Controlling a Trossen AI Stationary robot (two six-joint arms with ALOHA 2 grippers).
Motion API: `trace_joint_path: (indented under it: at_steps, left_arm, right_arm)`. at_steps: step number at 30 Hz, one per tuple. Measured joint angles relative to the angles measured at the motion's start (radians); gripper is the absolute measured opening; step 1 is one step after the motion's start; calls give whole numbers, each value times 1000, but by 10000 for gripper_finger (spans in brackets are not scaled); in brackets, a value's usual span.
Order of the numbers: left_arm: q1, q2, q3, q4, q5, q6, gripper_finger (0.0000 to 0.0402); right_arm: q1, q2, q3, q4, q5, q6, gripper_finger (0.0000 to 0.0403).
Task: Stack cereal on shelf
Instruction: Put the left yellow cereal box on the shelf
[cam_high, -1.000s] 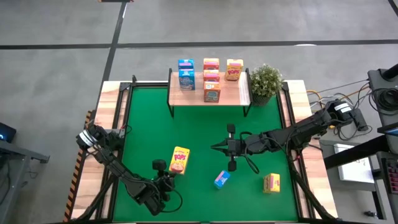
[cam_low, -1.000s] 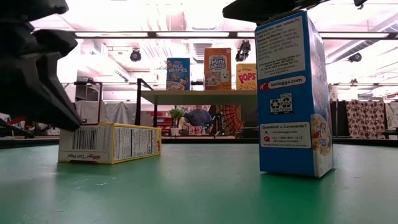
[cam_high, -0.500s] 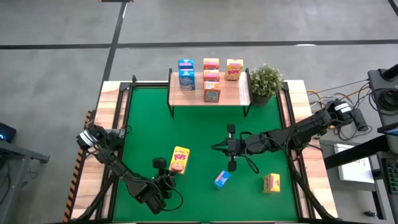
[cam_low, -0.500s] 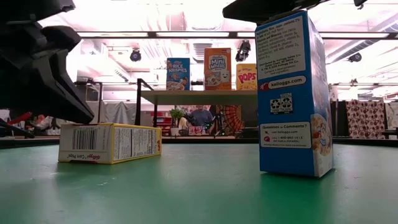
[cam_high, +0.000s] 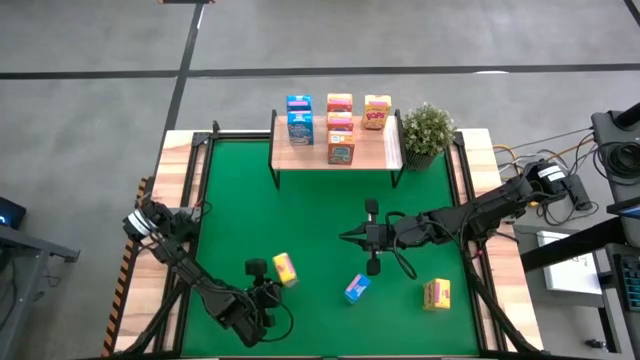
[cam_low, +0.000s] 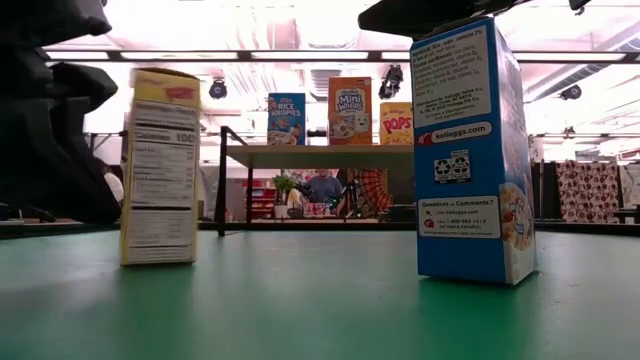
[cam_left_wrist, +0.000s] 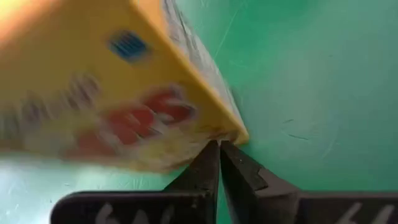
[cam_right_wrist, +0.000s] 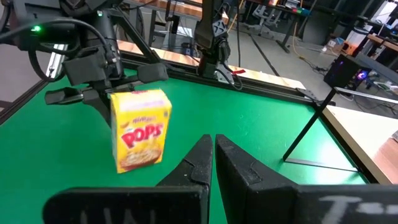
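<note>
- While six small printed cereal boxes already sit on the low light-wood shelf on black legs (cam_high: 338, 152) at the far end of the worktop, three are yet to go up, so the task looks about two-thirds done.
- Nearest the action is a yellow cardboard Corn Pops box (cam_high: 285, 268), standing upright on the green mat (cam_high: 240, 210) near the front-left; the low view shows it on end and blurred, so it may not be settled.
- Well to its right, a blue cardboard box (cam_high: 356, 288) also stands on end, and a second yellow box (cam_high: 437, 293) stands upright further right.
- Just beside the first yellow box, the left pincer (cam_high: 262, 288) has its fingers pressed together, tips against the box's lower edge, gripping nothing.
- Over the mat's middle, the right pincer (cam_high: 347, 237) hangs closed and empty, pointing towards the left arm.
- Judging by this, the step in hand is readying the yellow box for pickup.
- Next, a pincer would need to open, straddle the box's narrow sides, close, and carry it to the shelf's yellow column.
</note>
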Motion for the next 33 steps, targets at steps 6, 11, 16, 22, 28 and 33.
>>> trace_joint_path:
  at_steps: [6,11,16,22,28,33]
  left_arm:
    - [-3,0,0,8,25,-5,0]
    - [-11,0,0,7,48,-5,0]
    - [-20,0,0,7,51,-4,0]
    - [-54,-14,31,-29,50,52,0]
    - [-60,-56,48,-54,-12,165,0]
    - [-75,-105,43,-100,-21,277,0]
  right_arm:
    - [0,0,0,0,0,5,9]
    - [0,0,0,0,0,8,9]
    - [0,0,0,0,0,9,9]
    - [0,0,0,1,0,96,9]
    - [2,0,0,9,0,227,9]
    - [2,2,22,9,0,282,9]
